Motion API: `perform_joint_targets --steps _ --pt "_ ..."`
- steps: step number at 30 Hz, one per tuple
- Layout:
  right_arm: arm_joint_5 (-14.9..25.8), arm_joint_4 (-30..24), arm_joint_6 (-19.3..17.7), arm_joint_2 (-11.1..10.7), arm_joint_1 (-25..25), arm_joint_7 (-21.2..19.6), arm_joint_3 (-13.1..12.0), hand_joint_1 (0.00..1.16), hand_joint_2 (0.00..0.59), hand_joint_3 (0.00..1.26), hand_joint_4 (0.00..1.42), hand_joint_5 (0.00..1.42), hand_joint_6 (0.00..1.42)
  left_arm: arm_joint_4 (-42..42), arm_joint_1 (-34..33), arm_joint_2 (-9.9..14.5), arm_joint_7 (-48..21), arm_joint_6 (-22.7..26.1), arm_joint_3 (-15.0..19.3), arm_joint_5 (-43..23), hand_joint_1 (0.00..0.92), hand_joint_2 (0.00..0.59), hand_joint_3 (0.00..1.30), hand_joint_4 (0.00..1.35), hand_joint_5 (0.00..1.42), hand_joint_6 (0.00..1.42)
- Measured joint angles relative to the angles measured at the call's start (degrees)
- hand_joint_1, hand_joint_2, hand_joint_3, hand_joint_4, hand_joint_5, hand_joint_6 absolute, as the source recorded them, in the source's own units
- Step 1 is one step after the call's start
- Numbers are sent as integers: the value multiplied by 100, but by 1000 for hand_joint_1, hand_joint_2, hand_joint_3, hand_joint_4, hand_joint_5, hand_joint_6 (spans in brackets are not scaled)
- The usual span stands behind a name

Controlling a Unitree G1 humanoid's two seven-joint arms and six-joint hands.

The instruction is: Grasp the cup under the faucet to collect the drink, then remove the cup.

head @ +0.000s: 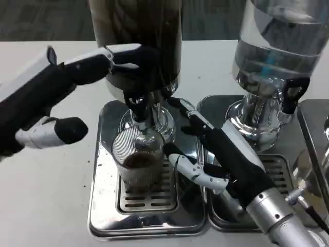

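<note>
A ribbed clear cup (pixel 138 163) with a little dark drink in it stands on the drip tray grille (pixel 154 198), right under the faucet (pixel 140 114) of the dark drink dispenser (pixel 139 36). My right hand (pixel 223 154) lies just right of the cup. Its thumb (pixel 186 167) touches the cup's right wall, and its fingers (pixel 193 117) reach back beside the faucet column; a firm grip cannot be made out. My left hand (pixel 56 98) is raised at the left. Its fingers (pixel 123 55) are stretched out against the dispenser's lower body above the faucet, with the thumb (pixel 54 131) apart below and nothing held.
A second dispenser (pixel 275 46) with clear liquid stands at the right on its own steel tray (pixel 218 105), with a black tap lever (pixel 293 92). The steel tray's rim (pixel 97 185) borders bare white table (pixel 46 195) at the left.
</note>
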Motion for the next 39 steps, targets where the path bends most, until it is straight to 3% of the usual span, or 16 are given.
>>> perform_joint_targets --steps 15,21,39 --pt "41 -65 69 -32 1 55 1 565 329 0 0 0 113 203 273 18 414 -164 367 177 0 36 256 260 329 351" --pt "55 -66 73 -33 1 66 1 545 313 0 0 0 113 204 427 21 516 -171 464 180 0 34 351 362 449 506" --pt "-65 -66 80 -76 -5 134 68 534 271 0 0 0 96 620 770 21 968 -262 905 252 0 67 482 494 572 561"
